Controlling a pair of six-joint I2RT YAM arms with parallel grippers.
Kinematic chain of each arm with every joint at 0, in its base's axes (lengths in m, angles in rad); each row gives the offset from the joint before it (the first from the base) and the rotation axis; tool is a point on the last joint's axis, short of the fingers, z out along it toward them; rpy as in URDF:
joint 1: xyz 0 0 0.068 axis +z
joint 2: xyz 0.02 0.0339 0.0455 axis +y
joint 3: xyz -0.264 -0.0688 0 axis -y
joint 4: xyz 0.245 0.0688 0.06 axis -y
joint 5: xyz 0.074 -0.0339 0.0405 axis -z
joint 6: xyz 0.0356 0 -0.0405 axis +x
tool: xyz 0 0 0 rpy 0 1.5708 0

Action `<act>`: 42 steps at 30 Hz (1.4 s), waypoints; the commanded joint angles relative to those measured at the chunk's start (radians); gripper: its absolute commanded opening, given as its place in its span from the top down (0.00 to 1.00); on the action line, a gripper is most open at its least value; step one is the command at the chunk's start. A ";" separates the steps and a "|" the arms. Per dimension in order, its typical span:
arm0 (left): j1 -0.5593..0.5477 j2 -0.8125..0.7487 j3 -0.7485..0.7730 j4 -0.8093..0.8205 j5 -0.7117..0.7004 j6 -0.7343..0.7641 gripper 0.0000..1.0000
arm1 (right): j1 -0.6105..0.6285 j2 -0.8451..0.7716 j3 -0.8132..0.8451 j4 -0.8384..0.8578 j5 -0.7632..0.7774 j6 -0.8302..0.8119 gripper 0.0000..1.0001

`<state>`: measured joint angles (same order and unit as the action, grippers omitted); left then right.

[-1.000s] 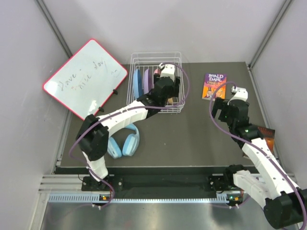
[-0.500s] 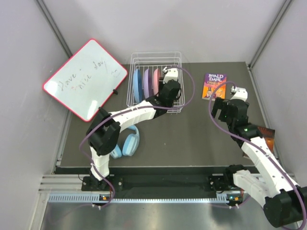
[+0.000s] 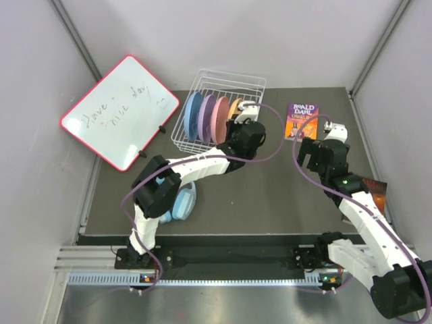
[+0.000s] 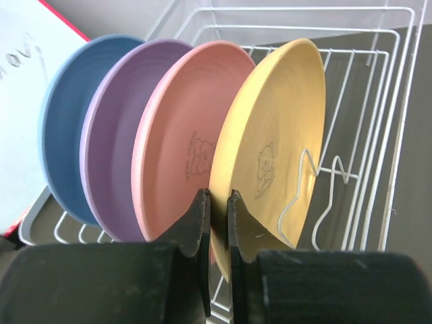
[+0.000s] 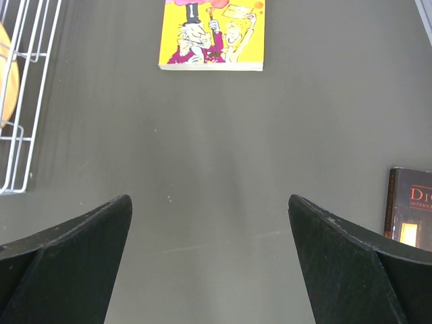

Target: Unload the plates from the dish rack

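One dark table (image 3: 270, 196), pale walls (image 3: 236, 34), yellow plate (image 4: 270, 135)

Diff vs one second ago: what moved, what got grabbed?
The left gripper dipped a little, turned at the dish rack and shut on the orange-yellow plate at its rim. The rack now sits skewed, far end shifted right. Unchanged: right gripper open and parked; blue plate, purple plate, pink plate racked; whiteboard, headphones.
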<state>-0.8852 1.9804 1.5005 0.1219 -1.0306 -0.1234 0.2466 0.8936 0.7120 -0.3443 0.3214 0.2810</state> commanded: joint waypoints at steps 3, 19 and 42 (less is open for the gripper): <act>-0.060 0.101 0.029 0.431 -0.218 0.270 1.00 | 0.003 0.008 0.006 0.027 0.015 -0.006 0.00; -0.098 -0.017 0.038 0.823 -0.289 0.785 1.00 | 0.002 -0.025 0.006 0.021 0.016 -0.002 0.01; -0.071 -0.239 0.056 -0.020 0.039 0.062 1.00 | 0.002 -0.111 -0.014 0.069 -0.096 0.085 0.00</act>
<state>-0.9749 1.9038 1.4963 0.4961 -1.2095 0.3447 0.2462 0.8177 0.6991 -0.3462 0.3004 0.3172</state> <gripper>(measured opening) 0.092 0.996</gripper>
